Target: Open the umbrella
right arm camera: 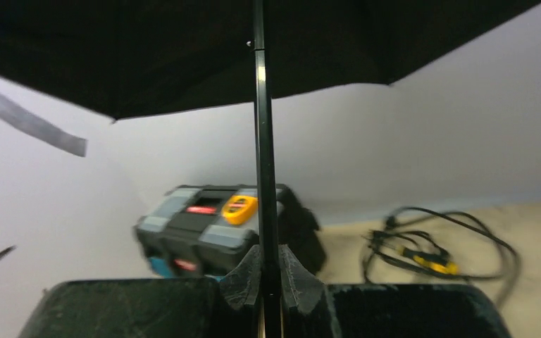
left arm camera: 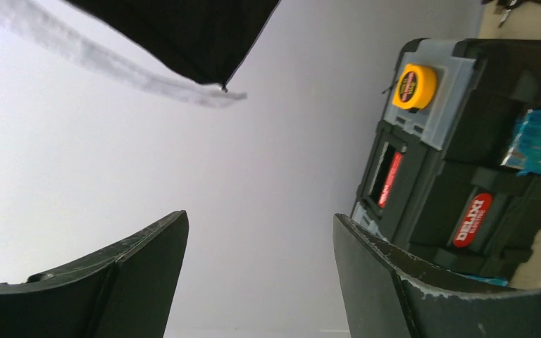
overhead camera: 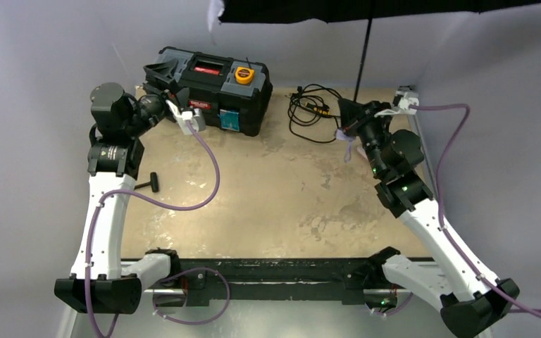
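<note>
The umbrella is open. Its black-lined canopy (overhead camera: pixel 366 8) spreads across the top of the top view, and its thin black shaft (overhead camera: pixel 362 60) runs down to my right gripper (overhead camera: pixel 349 113). In the right wrist view the right gripper (right arm camera: pixel 266 271) is shut on the shaft (right arm camera: pixel 262 141), under the canopy (right arm camera: pixel 183 49). A pale handle loop (overhead camera: pixel 346 144) hangs below that gripper. My left gripper (overhead camera: pixel 176 95) is raised at the back left beside the toolbox, open and empty; in the left wrist view (left arm camera: pixel 260 239) its fingers frame bare wall, with a canopy corner (left arm camera: pixel 190 35) above.
A black and grey toolbox (overhead camera: pixel 211 88) with a yellow tape measure (overhead camera: pixel 244 74) on top stands at the back left. A coiled black cable (overhead camera: pixel 313 109) lies behind the centre. A thin black T-handled tool (overhead camera: pixel 151 183) lies by the left arm. Walls close in on all sides.
</note>
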Controlling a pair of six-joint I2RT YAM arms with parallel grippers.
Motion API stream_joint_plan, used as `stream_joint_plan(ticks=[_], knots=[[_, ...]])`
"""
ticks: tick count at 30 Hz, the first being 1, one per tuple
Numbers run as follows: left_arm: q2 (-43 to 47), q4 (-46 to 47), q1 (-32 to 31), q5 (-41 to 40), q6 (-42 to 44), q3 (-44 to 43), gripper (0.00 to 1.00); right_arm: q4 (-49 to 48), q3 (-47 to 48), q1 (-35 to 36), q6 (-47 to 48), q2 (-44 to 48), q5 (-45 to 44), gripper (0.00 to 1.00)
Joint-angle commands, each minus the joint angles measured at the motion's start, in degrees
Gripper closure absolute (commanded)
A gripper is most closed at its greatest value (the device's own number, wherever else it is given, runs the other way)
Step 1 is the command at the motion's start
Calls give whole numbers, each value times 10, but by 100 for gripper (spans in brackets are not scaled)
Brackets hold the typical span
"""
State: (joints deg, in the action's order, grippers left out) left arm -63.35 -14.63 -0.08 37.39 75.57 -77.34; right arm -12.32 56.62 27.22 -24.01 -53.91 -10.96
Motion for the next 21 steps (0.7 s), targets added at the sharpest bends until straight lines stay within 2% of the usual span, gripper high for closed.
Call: stream_joint_plan(ticks=[1, 5, 9, 11, 15, 16, 17, 18, 20, 21], knots=[[-10, -25, -19, 6, 7, -2, 25, 42, -47, -42, -40, 24, -131, 100], [-24, -33, -32, -3, 14, -10, 25, -13, -122, -53, -31, 23, -154, 100], [-30, -39, -35, -14, 21, -16, 25, -65, -195, -54, -31, 26, -141, 100], [-29, -44, -35, -19, 24, -16, 25, -72, -229, -54, -42, 29, -130, 96], [-25, -59, -35, -29, 29, -13, 25, -179, -311, -54, -29, 16, -110, 95], [-25, -59, -35, -30, 30, -10, 25, -207, -323, -54, -24, 12, -93, 88], [-24, -61, -35, -31, 31, -8, 25, -225, -331, -54, -19, 10, -78, 71], [-22, -63, -35, -32, 33, -7, 25, -234, -334, -54, -7, 9, -61, 60], [-22, -67, -36, -34, 32, -8, 25, -233, -336, -54, 6, 17, -34, 48], [-21, -70, -35, -35, 31, -9, 25, -230, -337, -54, 12, 25, -16, 36]])
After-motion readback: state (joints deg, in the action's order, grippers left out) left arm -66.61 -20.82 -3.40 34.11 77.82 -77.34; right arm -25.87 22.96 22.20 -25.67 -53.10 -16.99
